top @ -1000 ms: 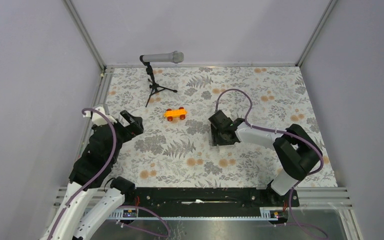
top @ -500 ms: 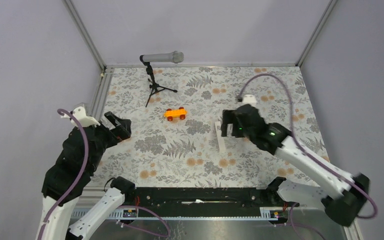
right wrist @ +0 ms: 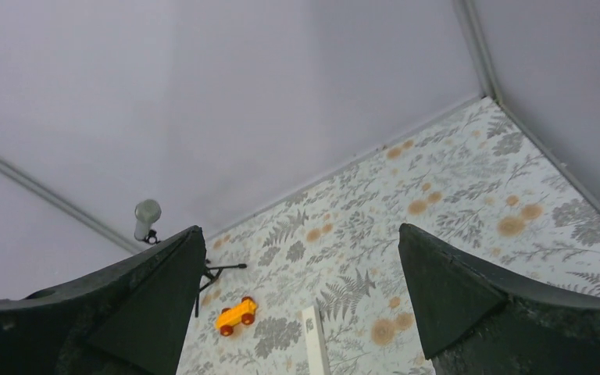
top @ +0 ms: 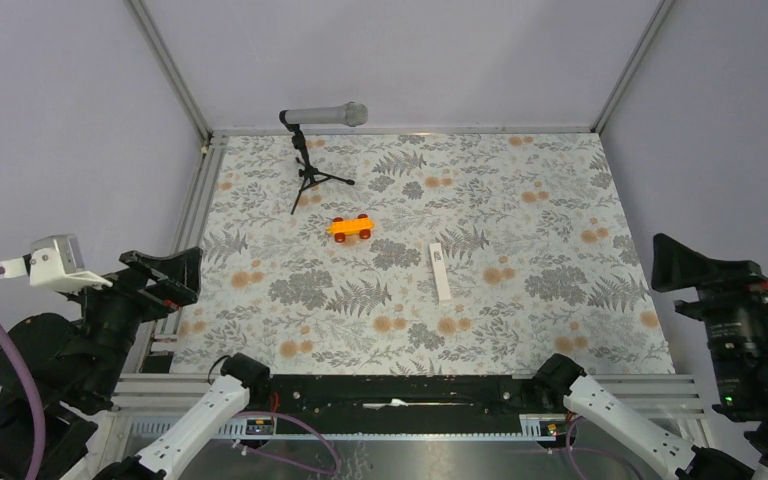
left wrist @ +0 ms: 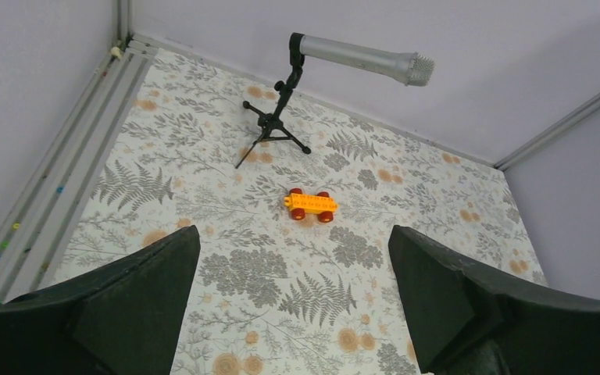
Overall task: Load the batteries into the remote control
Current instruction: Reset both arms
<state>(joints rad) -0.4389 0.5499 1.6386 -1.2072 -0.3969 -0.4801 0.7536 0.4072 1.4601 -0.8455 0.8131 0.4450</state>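
Top external view: white remote control [top: 441,272] lies on the worktop [top: 560,180] at 4 o'clock from the toy car [top: 350,228], left tool [top: 173,279] and right tool [top: 695,290] spread wide, empty, while no batteries show, so a loosely seated cell could go unnoticed.

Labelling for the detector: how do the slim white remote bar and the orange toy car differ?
Slim white remote bar: long, flat; orange toy car: short, blocky. The remote bar runs near-to-far, the toy car left-to-right. Both lie on the floral mat.
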